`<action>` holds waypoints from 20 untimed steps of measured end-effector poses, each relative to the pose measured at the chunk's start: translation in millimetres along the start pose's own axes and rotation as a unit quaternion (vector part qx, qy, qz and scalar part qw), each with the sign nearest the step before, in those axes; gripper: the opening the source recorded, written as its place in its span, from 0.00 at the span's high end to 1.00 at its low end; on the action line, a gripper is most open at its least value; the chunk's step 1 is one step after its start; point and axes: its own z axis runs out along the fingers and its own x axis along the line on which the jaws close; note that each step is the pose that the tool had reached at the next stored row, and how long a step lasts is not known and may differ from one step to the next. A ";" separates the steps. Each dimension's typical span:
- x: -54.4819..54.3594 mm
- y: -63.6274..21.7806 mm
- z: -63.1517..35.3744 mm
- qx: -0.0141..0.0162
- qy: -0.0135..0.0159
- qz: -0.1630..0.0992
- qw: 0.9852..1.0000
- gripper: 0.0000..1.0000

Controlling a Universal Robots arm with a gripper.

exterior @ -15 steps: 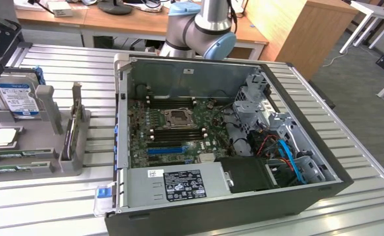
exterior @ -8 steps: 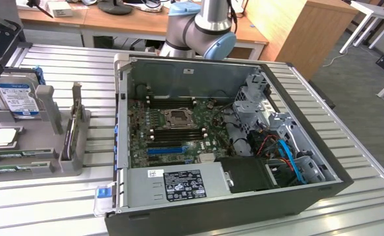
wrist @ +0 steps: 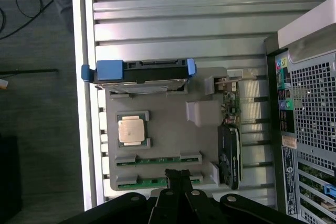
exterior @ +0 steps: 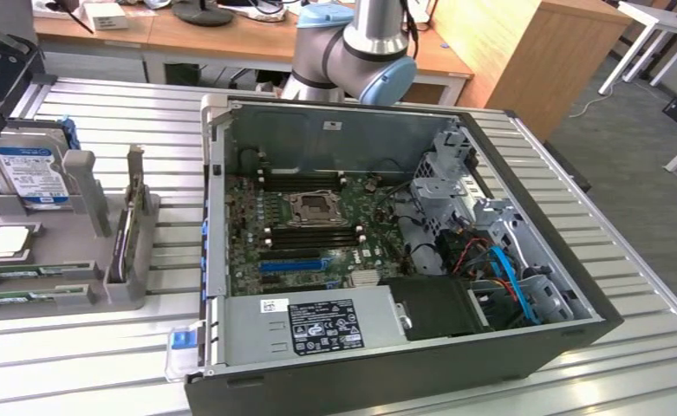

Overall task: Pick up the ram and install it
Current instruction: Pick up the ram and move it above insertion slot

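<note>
Two ram sticks, thin and green, lie in slots of a grey holder (wrist: pixel 168 129): one ram stick (wrist: pixel 157 158) nearer the CPU, the other ram stick (wrist: pixel 139 183) at the holder's edge. My gripper (wrist: pixel 177 174) hangs above the holder with its dark fingers pressed together and nothing between them; its tip overlaps the outer stick in the picture. In the exterior view the same sticks (exterior: pixel 26 276) (exterior: pixel 20 298) rest at the holder's (exterior: pixel 119 295) front, on the exterior view's left. The open computer case (exterior: pixel 396 347) shows its motherboard (exterior: pixel 303 251) with dark memory slots (exterior: pixel 315 234).
The holder also carries a hard drive (wrist: pixel 139 74) with blue ends, a CPU (wrist: pixel 131 130) and an upright card (wrist: pixel 231 156). The case's perforated back (wrist: pixel 310 129) stands close beside the holder. The arm's base (exterior: pixel 355 52) rises behind the case on a slatted metal table (exterior: pixel 72 355).
</note>
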 end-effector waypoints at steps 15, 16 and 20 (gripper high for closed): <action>0.1 0.0 0.3 -0.001 0.009 -0.103 0.995 0.90; 0.1 0.0 0.3 -0.001 0.009 -0.110 0.994 0.90; 0.1 0.0 0.4 -0.001 0.011 -0.141 0.990 0.90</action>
